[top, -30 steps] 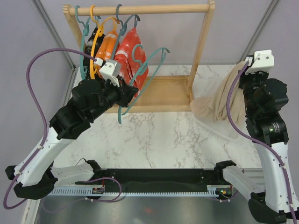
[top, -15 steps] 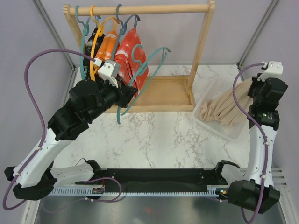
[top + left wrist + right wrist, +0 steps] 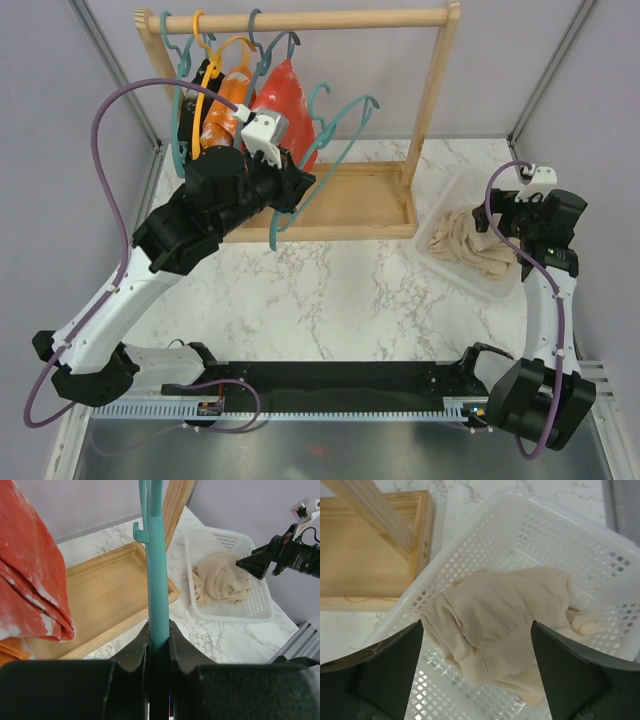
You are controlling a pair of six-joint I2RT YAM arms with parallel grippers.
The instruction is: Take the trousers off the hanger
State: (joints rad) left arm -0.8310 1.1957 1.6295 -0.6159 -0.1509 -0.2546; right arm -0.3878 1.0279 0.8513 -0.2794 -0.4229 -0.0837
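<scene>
Now lowered over white basket point(image 3: 600, 555) at far right: right jaws, spread wide, beige trousers point(image 3: 500, 610) let go inside. Left jaws pinching bare teal hanger point(image 3: 159, 580), off rail point(image 3: 330, 18).

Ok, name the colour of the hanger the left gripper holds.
Teal hanger; left wrist view shows it best.

The beige trousers point(image 3: 472, 240), which a second ago hung in the air from the right gripper point(image 3: 476, 630), now lie bunched in the white basket point(image 3: 441, 264) at the right. That gripper has let go, its fingers spread wide above the cloth, and its arm has dropped and drawn nearer. The left gripper point(image 3: 160, 632), clamped on the bare teal hanger point(image 3: 343, 118), has moved it slightly farther and to the right. The red trousers point(image 3: 291, 100) now show a narrower face.
</scene>
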